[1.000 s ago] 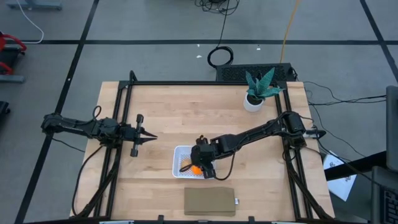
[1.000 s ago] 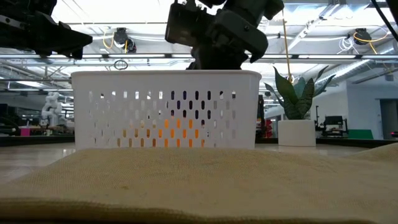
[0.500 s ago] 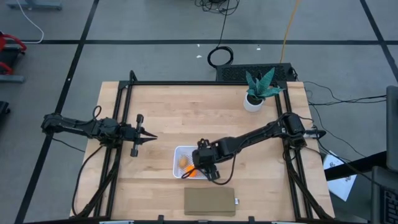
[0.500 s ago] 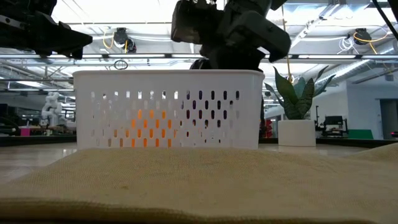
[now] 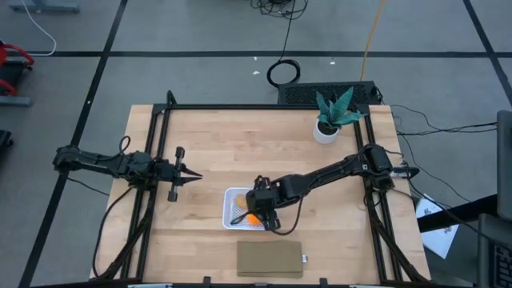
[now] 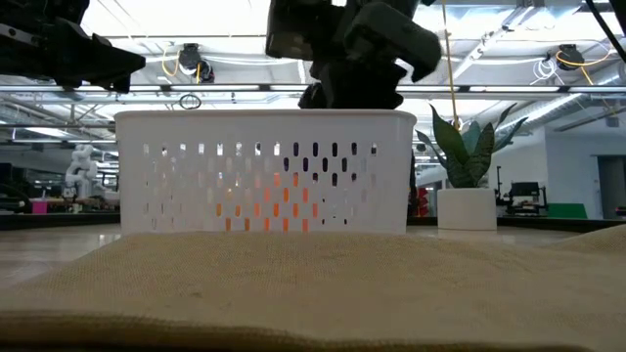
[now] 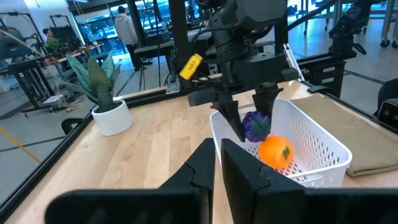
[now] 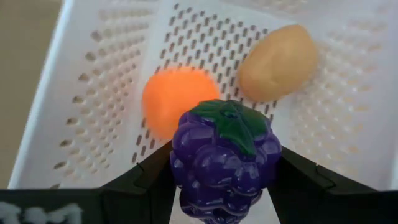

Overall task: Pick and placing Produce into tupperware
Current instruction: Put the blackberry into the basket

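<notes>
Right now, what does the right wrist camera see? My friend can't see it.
The right pincer holds a purple grape bunch over the white basket. Below it, on the basket's holey bottom, lie an orange piece and a tan piece.

Bright ceiling strip lights (image 6: 293, 20) glare white along the top of the low view, leaving the dark arm (image 6: 347, 49) above silhouetted and slightly blurred, while the tan cloth pad (image 6: 313, 293) in the foreground lies soft, out of focus.
</notes>
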You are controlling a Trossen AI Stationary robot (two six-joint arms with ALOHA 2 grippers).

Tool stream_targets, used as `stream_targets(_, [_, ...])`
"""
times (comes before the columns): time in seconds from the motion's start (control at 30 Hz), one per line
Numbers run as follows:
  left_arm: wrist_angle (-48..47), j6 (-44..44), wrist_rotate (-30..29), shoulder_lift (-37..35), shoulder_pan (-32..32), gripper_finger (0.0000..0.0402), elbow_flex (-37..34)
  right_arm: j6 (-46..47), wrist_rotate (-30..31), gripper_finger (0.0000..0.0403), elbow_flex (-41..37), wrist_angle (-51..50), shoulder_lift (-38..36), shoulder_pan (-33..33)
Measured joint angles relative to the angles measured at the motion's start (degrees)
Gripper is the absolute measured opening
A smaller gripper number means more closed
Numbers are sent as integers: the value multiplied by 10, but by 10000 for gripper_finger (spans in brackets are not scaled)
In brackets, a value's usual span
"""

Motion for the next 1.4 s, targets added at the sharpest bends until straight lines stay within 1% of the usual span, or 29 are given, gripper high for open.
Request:
stream_targets(0.2, [0, -7, 0, 0, 0, 31, 0, 37, 0, 196, 0, 3, 0, -15])
stream_targets(0.3, [0, -7, 0, 0, 0, 31, 0, 37, 0, 196, -15, 26, -2, -22])
stream_targets(0.4, [0, -7, 0, 0, 0, 31, 0, 35, -1, 196, -26, 23, -2, -29])
stream_targets(0.63, [0, -7, 0, 0, 0, 31, 0, -3, -6, 196, -32, 24, -2, -33])
stream_targets(0.73, [0, -7, 0, 0, 0, 31, 0, -29, -22, 196, -32, 24, -2, -31])
stream_targets(0.83, [0, -7, 0, 0, 0, 31, 0, -49, -23, 196, -32, 24, -2, -29])
stream_targets(0.97, [0, -7, 0, 0, 0, 31, 0, -53, -23, 196, -32, 26, -2, -29])
stream_targets(1.13, [0, -7, 0, 0, 0, 31, 0, -91, -34, 196, -32, 40, 6, -27])
stream_targets(1.4, [0, -6, 0, 0, 0, 31, 0, -91, -38, 196, -31, 56, 29, -26])
